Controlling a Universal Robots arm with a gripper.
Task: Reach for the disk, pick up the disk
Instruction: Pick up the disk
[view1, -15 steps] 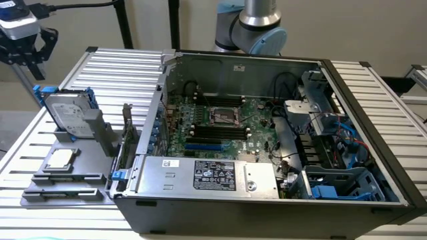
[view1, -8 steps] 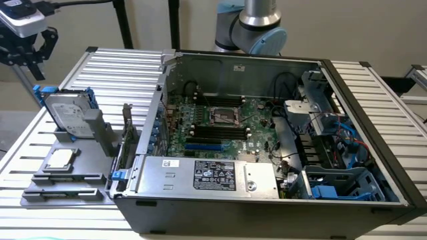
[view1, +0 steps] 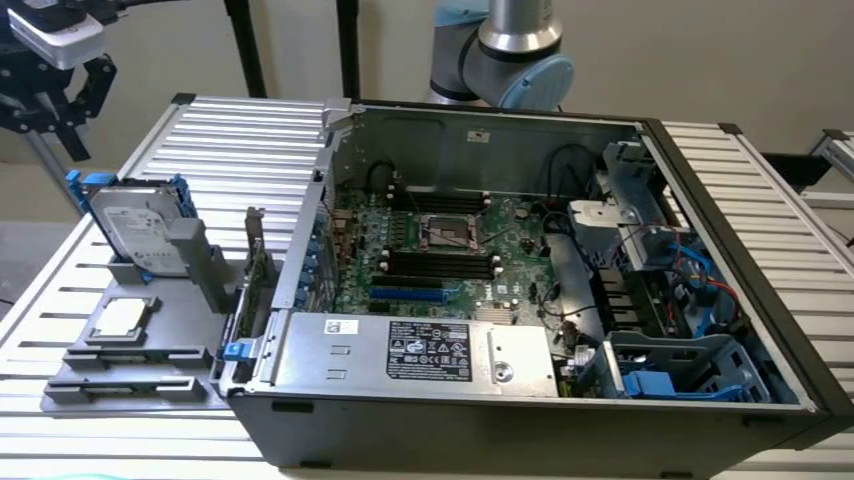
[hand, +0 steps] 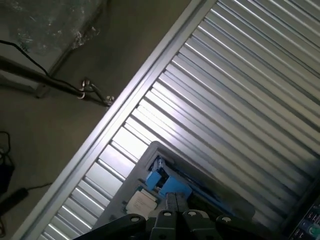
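Note:
The disk (view1: 139, 232) is a silver-grey drive with a white label and blue rails. It stands on edge in a grey holder (view1: 187, 290) at the exterior view's left, beside the computer case. My gripper (view1: 56, 105) hangs above and behind the disk near the table's far corner, apart from it. Its black fingers (view1: 94, 85) are closed together with nothing between them. In the wrist view the disk's blue rails lie just beyond the gripper body (hand: 175, 222).
An open computer case (view1: 747, 330) takes up the middle and the exterior view's right of the ribbed metal table (view1: 227, 125). A small square silver chip (view1: 120, 318) lies on the grey holder's base. A stand's legs and cables (hand: 60, 87) are on the floor past the table edge.

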